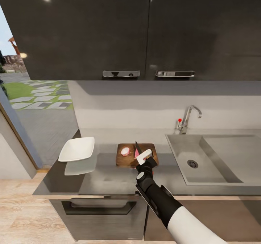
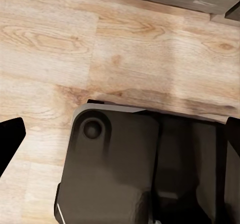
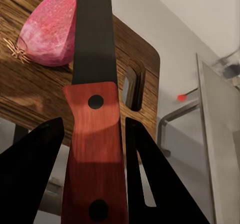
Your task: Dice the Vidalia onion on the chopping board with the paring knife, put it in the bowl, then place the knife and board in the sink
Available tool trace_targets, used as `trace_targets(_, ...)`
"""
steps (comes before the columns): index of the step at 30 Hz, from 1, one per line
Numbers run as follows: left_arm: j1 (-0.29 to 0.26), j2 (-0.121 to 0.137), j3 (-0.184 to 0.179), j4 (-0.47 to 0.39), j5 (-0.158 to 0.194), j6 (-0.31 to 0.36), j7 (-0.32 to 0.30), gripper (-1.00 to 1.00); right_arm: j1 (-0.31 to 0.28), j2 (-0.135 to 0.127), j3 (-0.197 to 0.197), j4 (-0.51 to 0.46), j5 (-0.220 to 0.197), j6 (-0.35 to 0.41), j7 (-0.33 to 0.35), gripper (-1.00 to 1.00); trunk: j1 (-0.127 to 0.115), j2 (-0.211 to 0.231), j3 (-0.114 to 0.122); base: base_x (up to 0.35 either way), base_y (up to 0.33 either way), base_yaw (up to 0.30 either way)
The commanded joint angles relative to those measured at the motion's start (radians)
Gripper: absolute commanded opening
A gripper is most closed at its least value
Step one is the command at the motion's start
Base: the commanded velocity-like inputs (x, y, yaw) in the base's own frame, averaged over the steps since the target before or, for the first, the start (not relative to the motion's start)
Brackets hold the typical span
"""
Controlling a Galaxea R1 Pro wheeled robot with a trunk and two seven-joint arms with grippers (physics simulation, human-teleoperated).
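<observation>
Dicing underway: right tool (image 1: 145,159) clamped on paring knife (image 3: 93,109) over chopping board (image 1: 137,154) on counter (image 1: 105,178); onion (image 1: 125,151) halved. Bowl (image 1: 77,149) empty, sink (image 1: 188,153) clear. Left tool (image 2: 10,144) state unclear.

bowl (image 1: 77,149) left of chopping board (image 1: 136,155) | sink (image 1: 214,158) right | onion (image 1: 125,151) on board

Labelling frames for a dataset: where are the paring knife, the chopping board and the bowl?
paring knife (image 3: 92,119): right wrist view, red-orange handle.
chopping board (image 1: 125,159): head view, bare front-left wood.
bowl (image 1: 77,149): head view, white inner floor.
</observation>
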Motion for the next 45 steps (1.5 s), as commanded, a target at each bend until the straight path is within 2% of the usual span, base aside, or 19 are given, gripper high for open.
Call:
trace_targets(1,0.000,0.000,-0.002,-0.001,0.010,-0.002,0.004,1.00,-0.001,0.000,0.003,0.000,-0.003,0.005,-0.001,-1.00,0.001,-0.002,-0.002,0.000,0.000,0.000)
trace_targets(30,0.001,0.000,-0.002,-0.001,0.010,-0.002,0.004,1.00,-0.001,0.001,0.003,0.000,-0.003,0.005,-0.001,-1.00,0.001,-0.002,-0.005,0.000,0.001,0.000)
trace_targets(40,0.001,0.000,-0.002,0.000,0.010,-0.002,0.004,1.00,-0.001,0.001,0.003,0.000,-0.003,0.006,-0.001,-1.00,0.001,-0.002,-0.005,0.000,0.267,0.000)
trace_targets(45,0.001,0.000,-0.002,0.000,0.010,-0.002,0.004,1.00,-0.001,0.001,0.003,0.000,-0.003,0.005,-0.001,-1.00,0.001,-0.002,-0.005,0.000,0.065,0.000)
